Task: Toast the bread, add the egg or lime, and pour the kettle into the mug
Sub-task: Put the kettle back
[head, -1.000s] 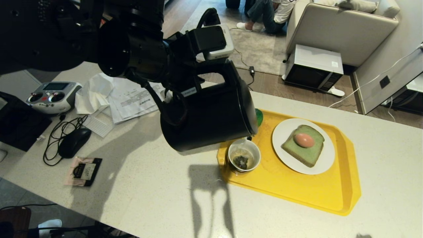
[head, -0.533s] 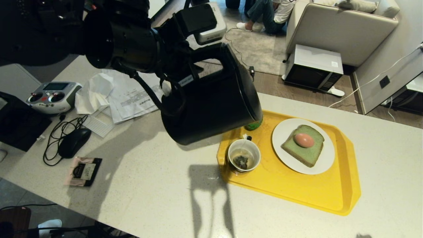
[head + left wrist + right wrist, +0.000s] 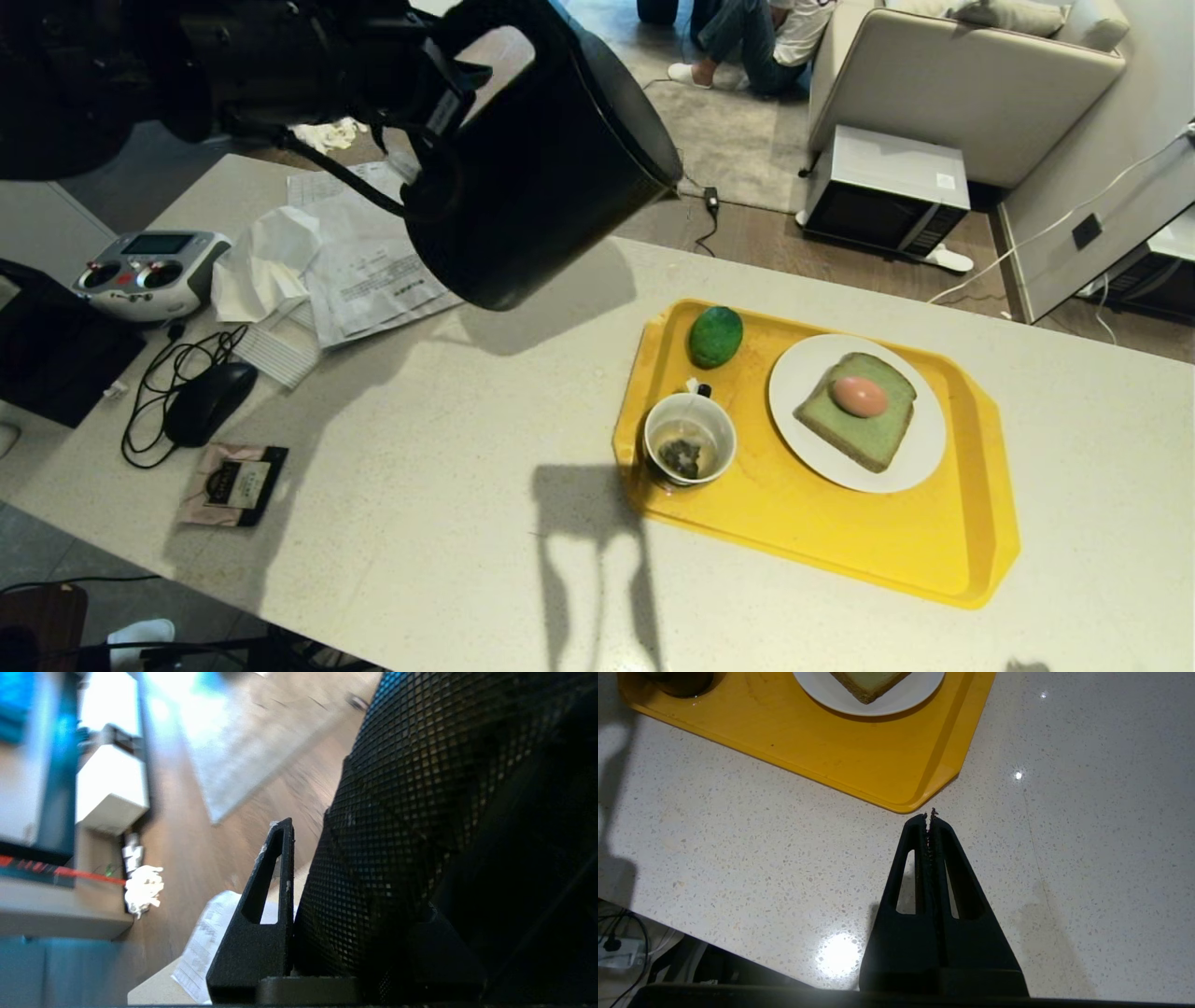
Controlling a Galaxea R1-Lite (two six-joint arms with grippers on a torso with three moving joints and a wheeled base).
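Observation:
My left gripper (image 3: 355, 833) is shut on the mesh-textured handle of the black kettle (image 3: 541, 159), which hangs tilted in the air above the counter's back left, away from the tray. Only one of its fingers (image 3: 275, 868) shows. On the yellow tray (image 3: 840, 551) stands the mug (image 3: 689, 448), white inside, holding a tea bag and liquid. Behind it lies the green lime (image 3: 715, 336). The egg (image 3: 859, 396) rests on the green bread (image 3: 868, 439) on a white plate (image 3: 803, 373). My right gripper (image 3: 930, 814) is shut and empty, over bare counter by the tray's corner (image 3: 906, 805).
A remote controller (image 3: 149, 271), papers (image 3: 364, 261), a mouse (image 3: 210, 401) with cable and a small packet (image 3: 238, 483) crowd the counter's left side. A microwave (image 3: 882, 191) sits on the floor beyond the counter, beside a sofa and a seated person (image 3: 766, 37).
The left arm has swung the kettle up and back to the left, away from above the mug, uncovering the lime. The right arm has not moved.

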